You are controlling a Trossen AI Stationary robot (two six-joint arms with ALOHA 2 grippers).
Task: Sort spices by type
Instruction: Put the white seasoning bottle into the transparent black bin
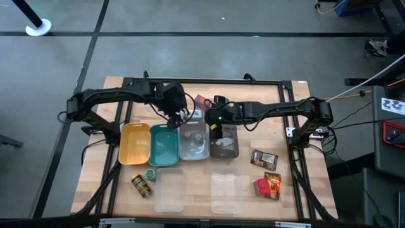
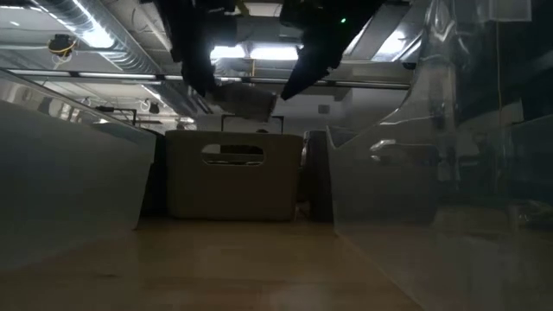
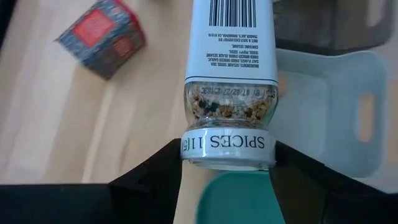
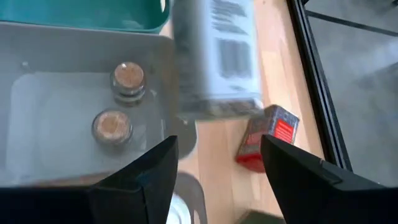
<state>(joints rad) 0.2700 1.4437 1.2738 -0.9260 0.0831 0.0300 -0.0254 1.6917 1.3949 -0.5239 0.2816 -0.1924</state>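
— Two jars (image 4: 121,102) sit in the grey tray (image 1: 193,143). The left tool (image 3: 227,177), at the frame's upper centre, pinches a white-capped spice jar (image 3: 229,74) by its cap.
— Could tip out?
— Likely; only the cap is held. The right tool (image 4: 214,171) stands open beside it, holding nothing. Six trays.

— Where do we have the left gripper (image 3: 227,180)?

— Reached in over the table's middle, our left arm bent at the elbow — fingers clamped on something.

— And the right gripper (image 4: 214,168)?

— Stretched in from our right side, close beside the left one, jaws parted, holding nothing.
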